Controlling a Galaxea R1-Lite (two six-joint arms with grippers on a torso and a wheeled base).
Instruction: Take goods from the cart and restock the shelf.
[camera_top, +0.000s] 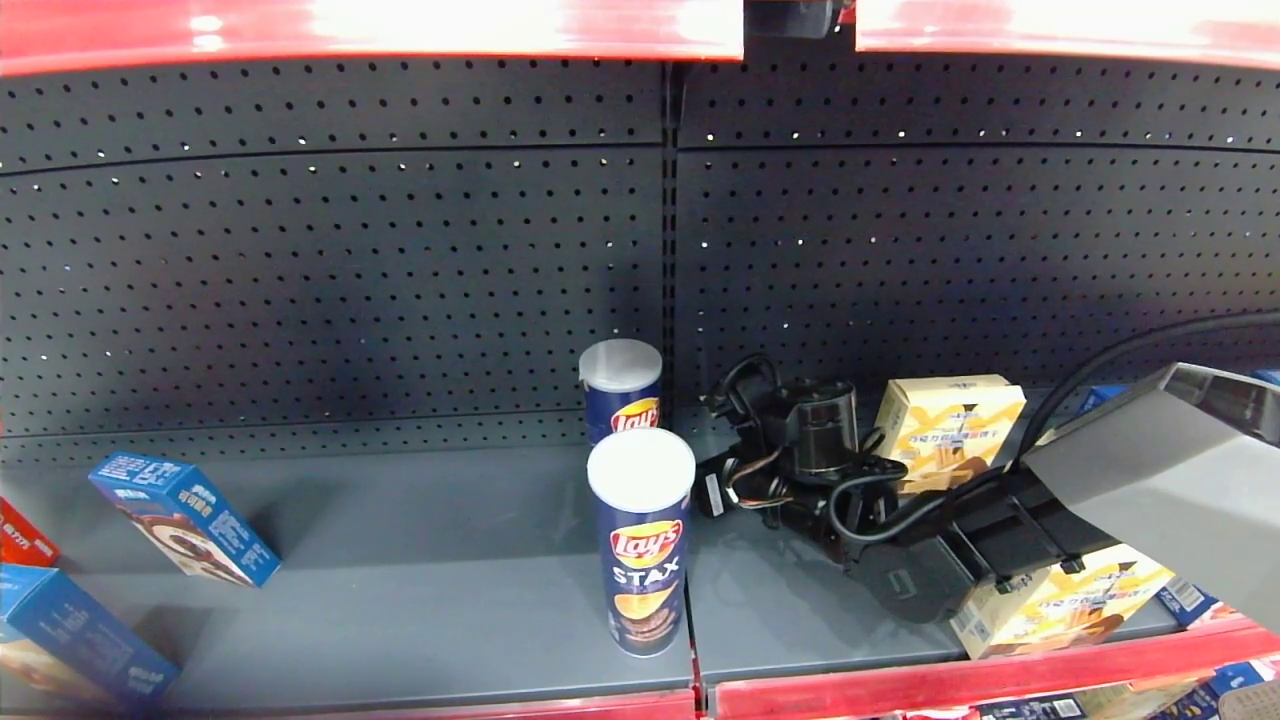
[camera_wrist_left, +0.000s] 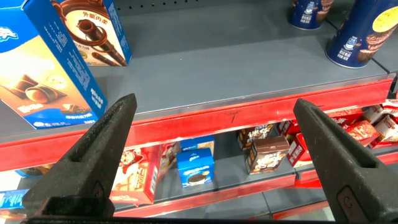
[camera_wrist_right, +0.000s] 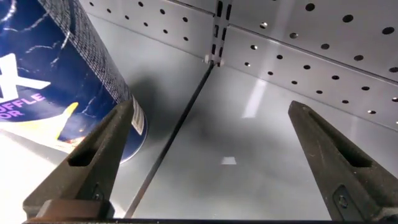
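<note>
Left end effector (camera_wrist_left: 214, 102): nearest; hangs out in front of the red shelf edge (camera_wrist_left: 249, 112) with its jaws spread wide and nothing in them, probably parked there to leave the bay to the other arm.
Front chip can (camera_top: 642, 560): upright near the shelf's (camera_top: 420, 600) front edge, label facing out for shoppers.
Near yellow box (camera_top: 1060, 605): lies at the front edge, partly under the right arm.
Blue box (camera_top: 185, 520): off to the left, tilted.
Right end effector (camera_wrist_right: 211, 109): reaches into the shelf, jaws wide apart and empty; a can, likely the rear one, stands free just beside one finger.
Rear chip can (camera_top: 621, 395): upright directly behind the front can, forming a file; it looks placed.
Far yellow box (camera_top: 948, 420): against the perforated back panel (camera_top: 400, 280).
</note>
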